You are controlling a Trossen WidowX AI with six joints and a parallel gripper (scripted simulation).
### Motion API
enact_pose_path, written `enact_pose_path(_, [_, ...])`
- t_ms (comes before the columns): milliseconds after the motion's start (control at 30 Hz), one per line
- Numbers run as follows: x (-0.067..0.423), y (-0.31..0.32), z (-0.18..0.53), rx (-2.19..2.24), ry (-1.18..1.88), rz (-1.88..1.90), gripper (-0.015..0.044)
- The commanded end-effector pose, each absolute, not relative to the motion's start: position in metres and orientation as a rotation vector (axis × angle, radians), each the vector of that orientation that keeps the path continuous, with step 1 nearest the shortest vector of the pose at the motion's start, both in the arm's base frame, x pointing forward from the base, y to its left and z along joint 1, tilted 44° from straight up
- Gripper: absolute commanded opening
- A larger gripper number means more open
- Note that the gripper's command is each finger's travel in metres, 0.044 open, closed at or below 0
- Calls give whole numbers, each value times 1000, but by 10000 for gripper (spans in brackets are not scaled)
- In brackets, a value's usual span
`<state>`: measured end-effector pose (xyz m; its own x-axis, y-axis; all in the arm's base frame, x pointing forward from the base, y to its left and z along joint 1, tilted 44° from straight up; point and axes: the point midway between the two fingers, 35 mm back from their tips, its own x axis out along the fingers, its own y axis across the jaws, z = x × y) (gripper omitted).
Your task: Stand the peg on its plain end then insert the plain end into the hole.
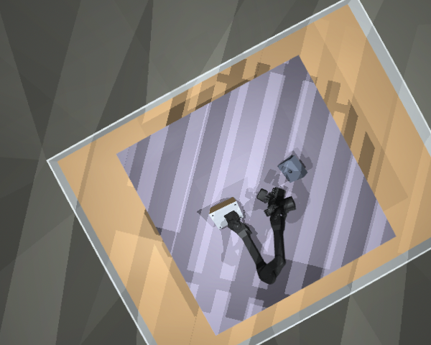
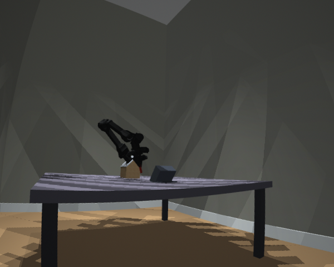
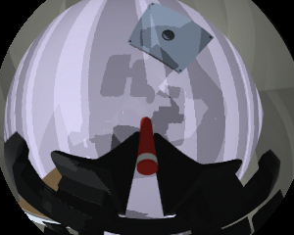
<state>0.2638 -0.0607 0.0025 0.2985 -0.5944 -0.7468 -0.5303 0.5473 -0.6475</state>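
- Top: the gripper (image 1: 274,202) hangs above the striped worktop (image 1: 193,156), just short of the blue-grey sloped panel (image 1: 292,169)
- Exterior: red peg (image 2: 140,169) hangs below the gripper, off the worktop
- Wrist: fingers clamp the peg; its tip points toward the panel's hole (image 3: 167,35), well apart

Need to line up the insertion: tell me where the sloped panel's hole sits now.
In the wrist view the hole sits in the grey sloped panel at upper centre-right, ahead of the red peg gripped in the end effector.
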Motion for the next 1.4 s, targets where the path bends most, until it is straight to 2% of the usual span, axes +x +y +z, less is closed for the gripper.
enact_pose_path(0, [263, -59, -3, -1095, 1337, -35, 0])
enact_pose_path(1367, [285, -42, -23, -1217, 1150, 49, 0])
